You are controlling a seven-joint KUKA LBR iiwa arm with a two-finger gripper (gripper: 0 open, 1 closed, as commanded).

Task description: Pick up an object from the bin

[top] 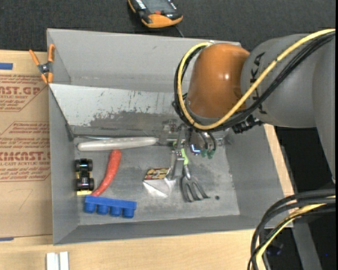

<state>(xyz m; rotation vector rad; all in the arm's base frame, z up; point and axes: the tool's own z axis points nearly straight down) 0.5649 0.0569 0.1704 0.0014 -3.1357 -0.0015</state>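
Inside the bin point(129, 66), the arm point(219, 83) comes over the right wall and hangs its claw point(184, 159) low above the middle-right floor, seemingly lined up to drop on what lies there. Whether the claw is apart or together I cannot tell. The loose things lie flat and mostly leftward: a white rod point(117, 144) along the foot of the back wall, an orange stick point(109, 172) slanting below it, a blue block point(110, 207) by the front wall, and a toy car point(83, 176) near the left wall. Nearest the claw, and so the likeliest pick, is a grey fork with a green handle, right beneath it; a packet point(158, 174) and a pale scrap point(158, 188) touching it are just to the claw's left. The fork lies loose on the bin floor. Bare floor to the right and front leaves room, though the rod's end is near.
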